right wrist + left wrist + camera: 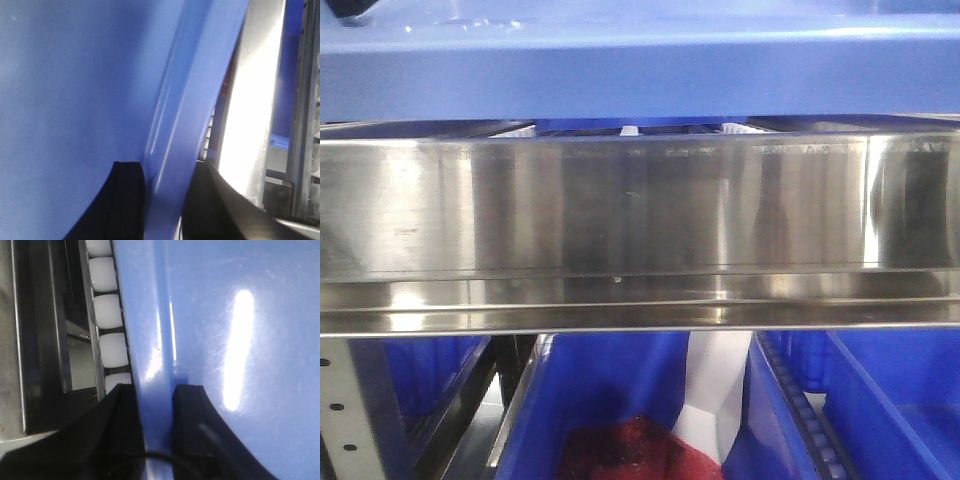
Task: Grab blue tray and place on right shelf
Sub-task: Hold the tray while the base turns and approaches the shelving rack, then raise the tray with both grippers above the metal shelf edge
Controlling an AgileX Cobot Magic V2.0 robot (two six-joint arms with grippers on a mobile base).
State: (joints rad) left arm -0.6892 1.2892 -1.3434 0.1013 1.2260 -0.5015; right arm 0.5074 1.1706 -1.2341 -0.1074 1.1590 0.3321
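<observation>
Above the steel shelf (640, 220), I carry the blue tray (640, 70), left jaws and right jaws clamped on its rim. Next I should slide it in and lower it.

Both ends of blue tray (620, 75) off-frame.

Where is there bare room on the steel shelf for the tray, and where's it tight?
Bare: the white rollers beside the blue tray rim carry nothing where visible. Tight: only a thin slit between tray and the shelf's front lip. Crowded: deep blue bins fill the level below. The left tool and right tool clamp the tray rim.
</observation>
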